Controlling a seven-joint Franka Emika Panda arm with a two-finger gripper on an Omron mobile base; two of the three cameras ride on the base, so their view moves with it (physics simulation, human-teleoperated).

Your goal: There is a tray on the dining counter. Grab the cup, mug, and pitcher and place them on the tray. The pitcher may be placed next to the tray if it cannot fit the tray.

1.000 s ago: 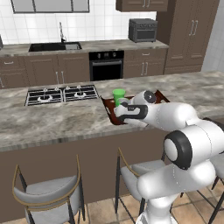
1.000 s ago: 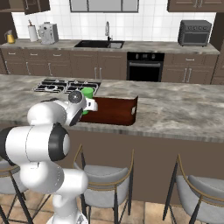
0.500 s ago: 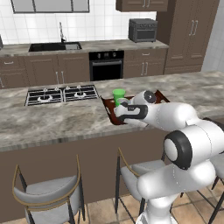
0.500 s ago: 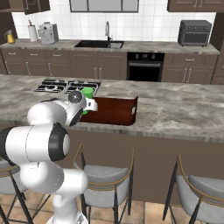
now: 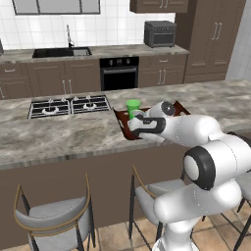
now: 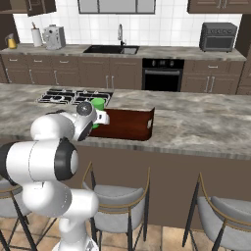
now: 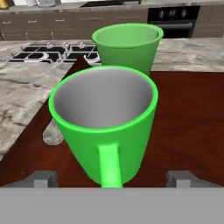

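The bright green mug (image 7: 105,122) stands upright on the dark reddish-brown tray (image 7: 192,118), with its handle pointing at the hand. Right behind it on the tray stands the tapered green cup (image 7: 127,46) (image 5: 133,106). My gripper (image 7: 111,179) is open, and its fingertips (image 7: 41,178) stand wide apart on either side of the mug's base without touching it. In the left base view the hand (image 5: 147,126) hovers low over the tray's left end (image 5: 122,125) on the dining counter (image 5: 73,132). The pitcher (image 6: 10,41) stands far off on the back worktop.
A gas hob (image 5: 68,105) is set into the counter just left of the tray. A paper-towel roll (image 6: 35,37) and an appliance (image 6: 53,37) stand by the pitcher. Stools (image 5: 54,220) line the counter's front. The tray's right half (image 6: 132,125) is bare.
My gripper has stayed open. The arm, the tray and the green vessels stay where they were.
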